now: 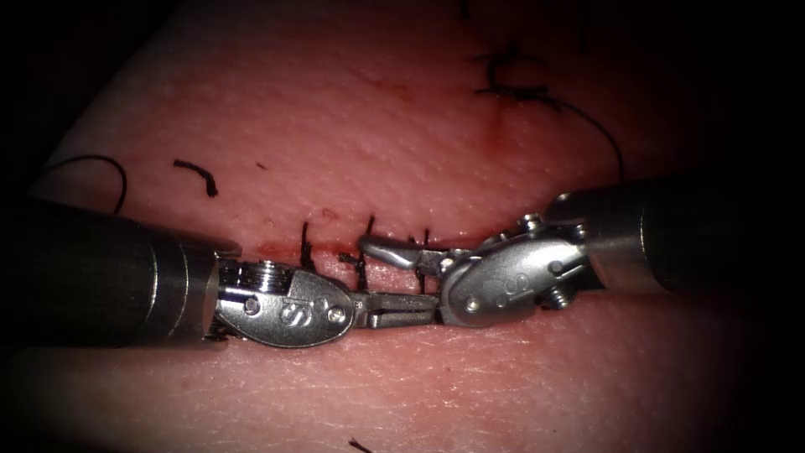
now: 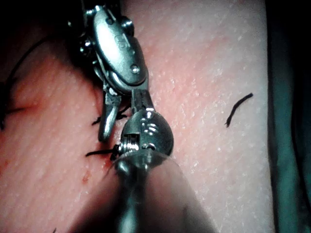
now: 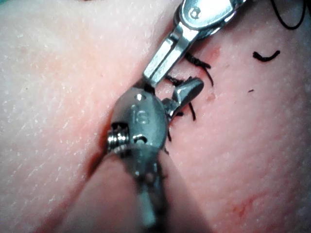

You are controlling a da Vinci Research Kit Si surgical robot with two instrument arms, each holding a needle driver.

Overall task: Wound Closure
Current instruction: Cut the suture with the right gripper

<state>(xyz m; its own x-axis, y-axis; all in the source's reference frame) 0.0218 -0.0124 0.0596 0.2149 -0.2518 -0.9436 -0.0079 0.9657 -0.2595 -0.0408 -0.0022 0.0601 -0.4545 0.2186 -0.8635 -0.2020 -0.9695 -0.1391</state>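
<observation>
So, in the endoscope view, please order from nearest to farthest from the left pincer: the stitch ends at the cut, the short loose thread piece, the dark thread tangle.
From the left pincer:
1. Stitch ends, just above it at the cut.
2. Loose thread piece, upper left.
3. Thread tangle, upper right.

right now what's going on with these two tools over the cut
Two metal needle drivers meet tip to tip over the stitched cut in the pink pork tissue. The left arm's tool lies just below the cut with its jaws shut; nothing shows between them. The right arm's tool has its jaws open, the upper one over the short black stitch ends. Loose black thread pieces lie on the tissue. I can't make out a needle.
</observation>
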